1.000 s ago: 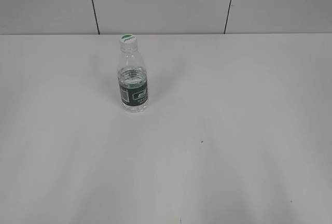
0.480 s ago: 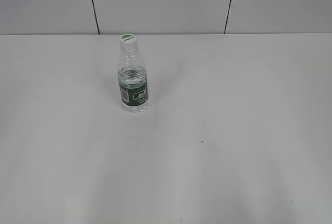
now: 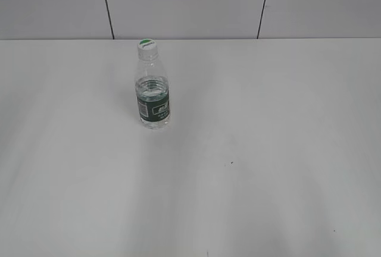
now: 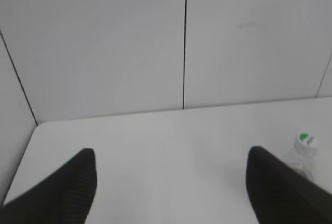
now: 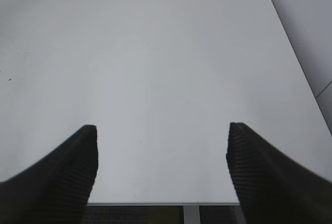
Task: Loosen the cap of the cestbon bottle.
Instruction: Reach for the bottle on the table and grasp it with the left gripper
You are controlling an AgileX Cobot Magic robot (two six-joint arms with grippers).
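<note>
On the white table (image 3: 250, 150), left of the middle and toward the back wall, the bottle (image 3: 152, 90) stands upright and alone. Its dark green label (image 3: 153, 107) goes around the lower body and carries white print, but the letters are too small to read. The cap (image 3: 147, 45) sits on the narrow neck; it is white with a green part on top, and the tiny print there cannot be read either.

The left gripper (image 4: 171, 182) has its two dark ribbed fingers (image 4: 72, 182) wide apart, holding nothing and touching nothing. The right gripper (image 5: 162, 167) is spread wide in the same way, with only bare table between its fingers (image 5: 67, 167).

The exterior view shows the whole bottle but no arm or gripper. The left wrist view catches only the cap (image 4: 305, 139) and the clear shoulder of the bottle (image 4: 301, 159) at its right edge, just beside the right finger, with the grey wall panels (image 4: 104, 53) behind. The right wrist view shows the near edge of the table (image 5: 155, 53) and no bottle.
</note>
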